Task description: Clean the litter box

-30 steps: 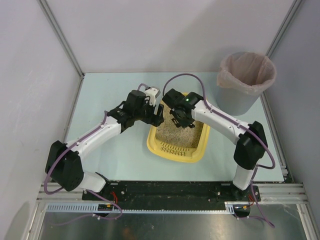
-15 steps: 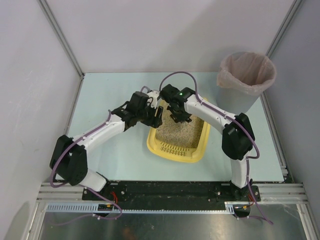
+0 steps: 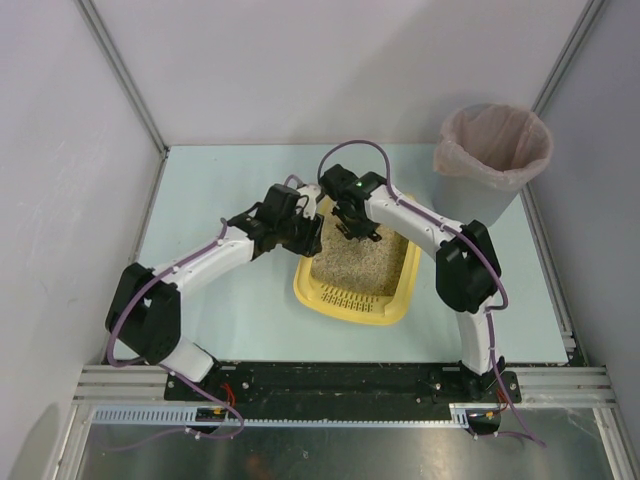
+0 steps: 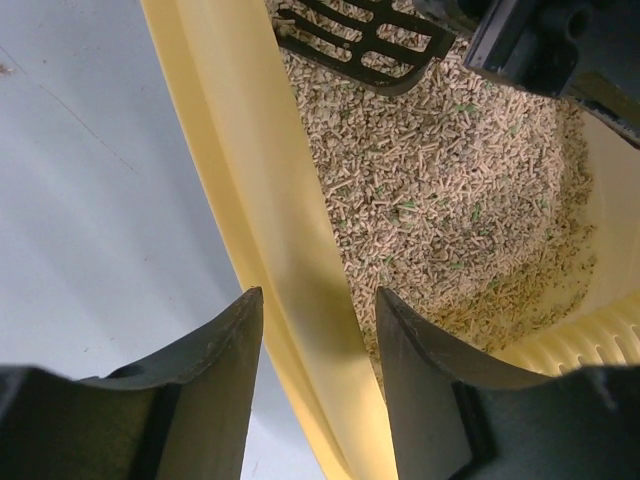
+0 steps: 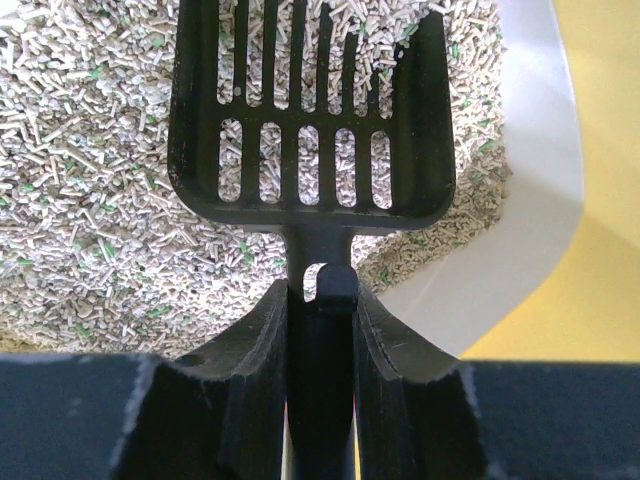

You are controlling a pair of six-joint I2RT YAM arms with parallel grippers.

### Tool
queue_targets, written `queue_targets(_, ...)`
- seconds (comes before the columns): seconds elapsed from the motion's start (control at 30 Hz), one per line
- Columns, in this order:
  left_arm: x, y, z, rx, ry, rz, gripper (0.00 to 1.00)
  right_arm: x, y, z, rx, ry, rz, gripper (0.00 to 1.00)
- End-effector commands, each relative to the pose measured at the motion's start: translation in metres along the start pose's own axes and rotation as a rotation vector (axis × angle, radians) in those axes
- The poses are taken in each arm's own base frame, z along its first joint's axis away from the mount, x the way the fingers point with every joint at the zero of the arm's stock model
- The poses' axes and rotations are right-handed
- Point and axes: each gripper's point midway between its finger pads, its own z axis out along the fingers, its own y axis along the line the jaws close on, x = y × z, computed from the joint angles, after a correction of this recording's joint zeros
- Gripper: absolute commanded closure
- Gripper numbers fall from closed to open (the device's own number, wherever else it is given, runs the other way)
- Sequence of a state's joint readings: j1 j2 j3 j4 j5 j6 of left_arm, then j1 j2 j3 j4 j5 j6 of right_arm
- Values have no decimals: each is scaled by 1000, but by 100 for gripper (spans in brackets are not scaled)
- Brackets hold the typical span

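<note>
The yellow litter box (image 3: 350,305) lies mid-table, holding beige pellet litter (image 4: 450,200). My left gripper (image 3: 312,232) sits at its far-left wall. In the left wrist view the left gripper (image 4: 318,300) is open, its jaws straddling that yellow wall (image 4: 260,200), one finger outside and one over the litter. A sliver of table shows between the outer finger and the wall. My right gripper (image 5: 322,292) is shut on the handle of the black slotted scoop (image 5: 310,110), whose blade rests on the litter near the box's far-left corner. The scoop (image 4: 370,35) also shows in the left wrist view.
A grey round bin (image 3: 492,165) with a pinkish liner stands at the back right of the pale blue table (image 3: 220,180). White walls close in the left, back and right sides. Both arms meet over the box's far end.
The left jaws have narrowed around the box's wall. The right arm has carried the scoop toward the box's far-left corner, closer to the left gripper.
</note>
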State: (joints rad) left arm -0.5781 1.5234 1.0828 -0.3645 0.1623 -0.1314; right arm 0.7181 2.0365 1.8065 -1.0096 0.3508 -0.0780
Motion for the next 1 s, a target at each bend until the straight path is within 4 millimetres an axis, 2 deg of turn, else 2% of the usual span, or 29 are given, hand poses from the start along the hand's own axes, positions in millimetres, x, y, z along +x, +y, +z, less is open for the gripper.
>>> queue_targets(0.0, -24, -11, -3, 48, -59, 22, 48, -28, -2, 15, 15, -99, 81, 100)
queue_targets(0.13, -23, -12, -2, 55, -55, 23, 57, -32, -2, 19, 24, -133, 114, 100)
queue_targets(0.23, -22, -13, 0, 62, -49, 22, 59, -37, -3, 20, 37, -163, 131, 100)
queue_targets(0.4, -20, -12, 1, 64, -42, 20, 59, -45, -8, 22, 80, -220, 172, 100)
queue_targets(0.67, -18, -14, 3, 74, -33, 16, 61, -56, -10, 15, 77, -327, 280, 100)
queue_targets(0.97, -17, -15, 4, 81, -29, 15, 62, -68, -18, 14, 106, -379, 372, 100)
